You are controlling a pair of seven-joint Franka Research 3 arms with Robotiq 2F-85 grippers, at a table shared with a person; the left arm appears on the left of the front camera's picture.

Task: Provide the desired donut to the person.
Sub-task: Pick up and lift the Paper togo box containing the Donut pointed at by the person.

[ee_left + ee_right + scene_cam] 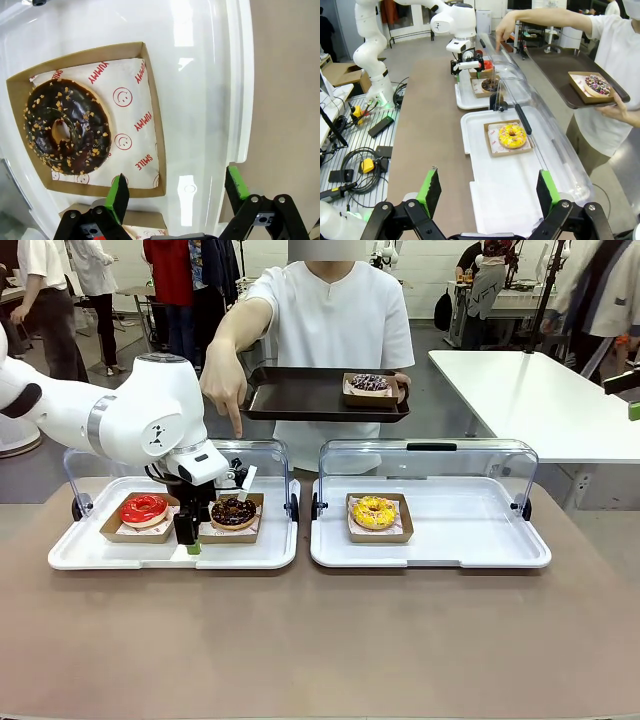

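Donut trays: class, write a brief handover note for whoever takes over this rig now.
Left gripper: open, empty, over the edge of the cardboard box of the nut-sprinkled chocolate donut in the left white plastic tray.
Right gripper: open, empty, back from the yellow iced donut in the right tray.
Person's hand points down, apparently at the chocolate donut; their dark brown rectangular tray already carries one boxed sprinkled donut.
Left: grip that box, set it on the brown tray.

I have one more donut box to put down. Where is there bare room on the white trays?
The right tray is bare on both sides of the yellow donut. The left tray is crowded: red donut, chocolate donut and the open left gripper at its front. The table before both trays is bare.
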